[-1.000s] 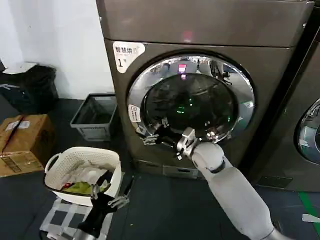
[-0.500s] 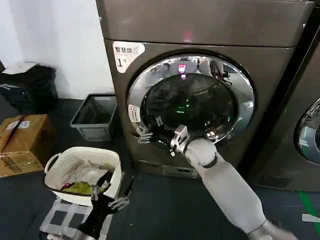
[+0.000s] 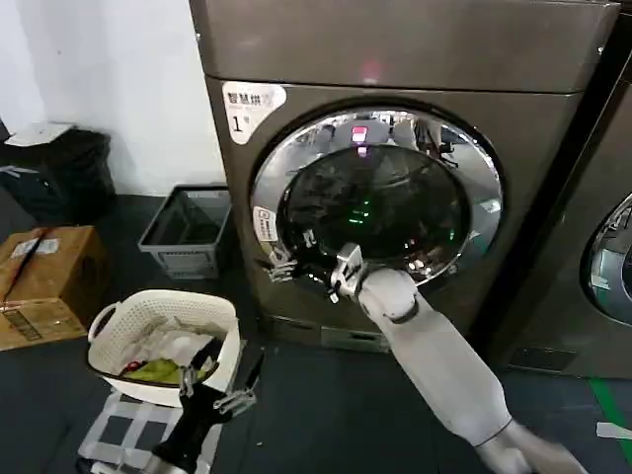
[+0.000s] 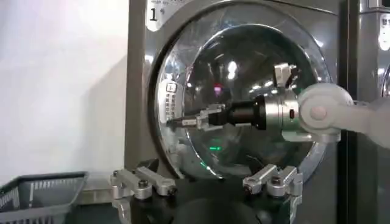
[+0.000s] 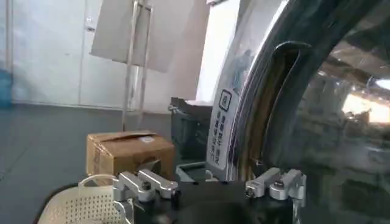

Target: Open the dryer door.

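Box [image 3: 44, 281]: brown carton on the floor at the far left, cut off by the head view's edge.
Dark bag [image 3: 59, 168]: black, behind the box, against the white wall.
Basket [image 3: 163, 341]: white perforated laundry basket holding pale and green cloth, on the floor near the dryer's left front corner.
Left gripper [image 3: 212, 380]: low, just beside the basket's right rim, well apart from the dryer; fingers spread, holding nothing.
Crate [image 3: 188, 232]: grey slatted bin on the floor against the dryer's left side.
Dryer [image 3: 395, 49]: bronze-grey machine; white sticker marked "1" at the front's upper left corner.
Door [image 3: 296, 148]: chrome-rimmed round porthole, dark glass, fills most of the dryer's front; appears closed against it.
Right gripper [image 3: 286, 267]: at the door's lower left rim, beside a small white label; fingers apart. Whether they touch the rim cannot be told.
Right arm [image 3: 434, 355]: white; crosses in front of the door's lower part and hides it.
Neighbouring machine [image 3: 607, 257]: dark, at the right, cut off by the edge; part of its chrome door shows.
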